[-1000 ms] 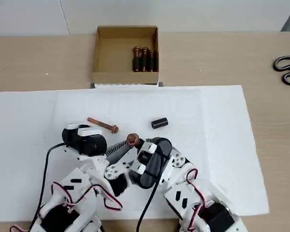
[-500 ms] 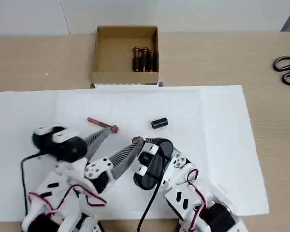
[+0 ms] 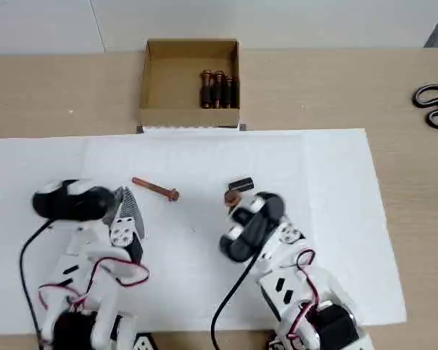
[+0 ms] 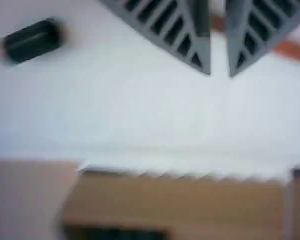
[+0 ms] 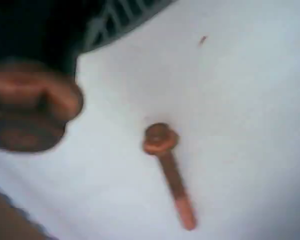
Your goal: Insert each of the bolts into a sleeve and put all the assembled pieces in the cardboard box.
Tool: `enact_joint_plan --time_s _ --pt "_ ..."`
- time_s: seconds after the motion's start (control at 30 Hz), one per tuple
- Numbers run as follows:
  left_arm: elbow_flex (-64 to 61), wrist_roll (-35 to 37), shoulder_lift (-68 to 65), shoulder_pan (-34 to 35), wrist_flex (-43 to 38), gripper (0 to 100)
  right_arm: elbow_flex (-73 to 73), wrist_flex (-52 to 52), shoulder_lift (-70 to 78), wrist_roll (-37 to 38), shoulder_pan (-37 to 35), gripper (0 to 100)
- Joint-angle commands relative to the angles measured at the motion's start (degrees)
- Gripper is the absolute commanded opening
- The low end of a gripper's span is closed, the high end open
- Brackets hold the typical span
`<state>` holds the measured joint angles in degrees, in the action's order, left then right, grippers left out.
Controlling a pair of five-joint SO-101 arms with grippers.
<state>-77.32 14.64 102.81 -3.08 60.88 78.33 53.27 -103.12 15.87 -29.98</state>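
My right gripper is shut on a copper bolt, whose head looms close in the right wrist view. Dark material sits around its shank; I cannot tell if that is a sleeve. A loose black sleeve lies just beyond it on the paper. A second bolt lies flat to the left. My left gripper hovers near that bolt, open by a narrow gap and holding nothing. The cardboard box holds three assembled pieces.
A white paper sheet covers the work area on the wooden table. Scissors lie at the far right edge. The box's near wall shows in the left wrist view, past the sleeve.
The left arm swung left, away from the right gripper, and its fingers drew close together. The right gripper carried its bolt farther and right, up beside the loose sleeve.
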Motion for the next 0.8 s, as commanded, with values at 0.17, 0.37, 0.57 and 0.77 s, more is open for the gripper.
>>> enact_joint_plan --time_s 0.17,0.37,0.57,0.77 --pt "-15.34 -2.20 0.35 4.92 -11.69 1 -2.46 -8.40 1.36 -7.38 7.16 0.2" --pt "-19.12 -2.20 0.35 4.92 -13.36 1 -12.13 -11.03 16.40 -7.65 7.16 0.2" --pt "-19.12 -2.02 0.35 4.92 -11.43 1 -28.66 -15.96 40.84 -7.65 7.16 0.2" --pt "-19.12 -1.93 0.35 5.01 -11.52 1 -47.30 -21.32 66.51 -7.74 7.16 0.2"
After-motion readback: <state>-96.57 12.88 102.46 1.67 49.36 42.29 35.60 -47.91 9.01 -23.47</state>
